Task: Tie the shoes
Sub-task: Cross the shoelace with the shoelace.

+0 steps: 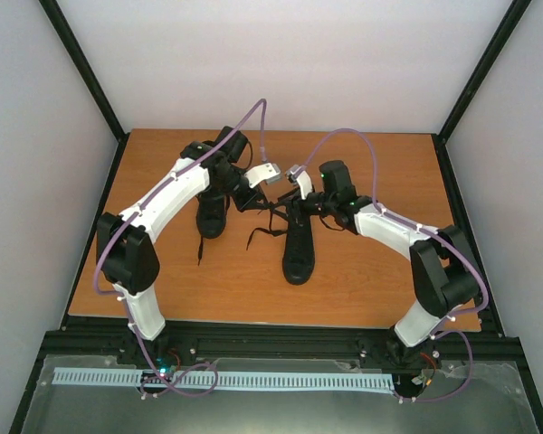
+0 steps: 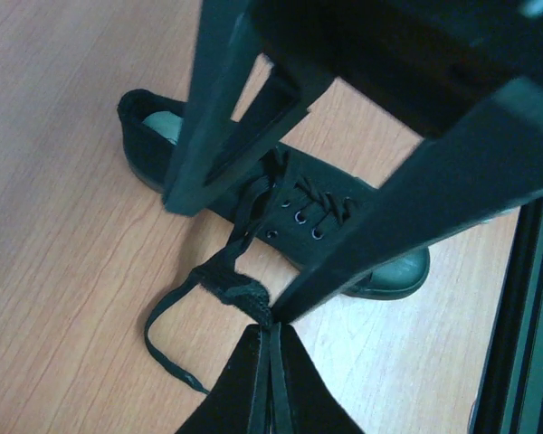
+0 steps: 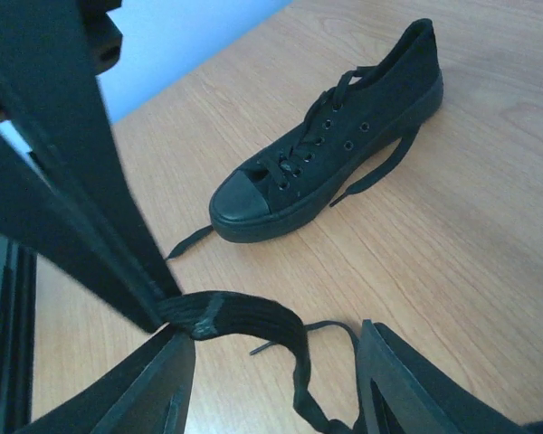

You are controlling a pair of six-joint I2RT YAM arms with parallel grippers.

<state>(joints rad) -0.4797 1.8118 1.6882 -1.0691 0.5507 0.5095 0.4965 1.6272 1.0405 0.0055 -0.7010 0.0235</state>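
Observation:
Two black sneakers lie on the wooden table. The right shoe (image 1: 299, 246) shows in the left wrist view (image 2: 344, 226). The left shoe (image 1: 211, 215) shows in the right wrist view (image 3: 344, 145), its laces loose. My left gripper (image 1: 264, 201) (image 2: 270, 324) is shut on a lace (image 2: 231, 285) running from the right shoe's eyelets, holding it above the table. My right gripper (image 1: 290, 206) (image 3: 271, 330) is open. The same lace (image 3: 253, 316) arches between its fingers, and its left fingertip (image 3: 167, 348) meets the left gripper's tip.
Loose lace ends trail on the table between the shoes (image 1: 258, 237) and beside the left shoe (image 1: 200, 246). A black frame rail (image 1: 271, 325) runs along the table's near edge. White walls enclose the other sides.

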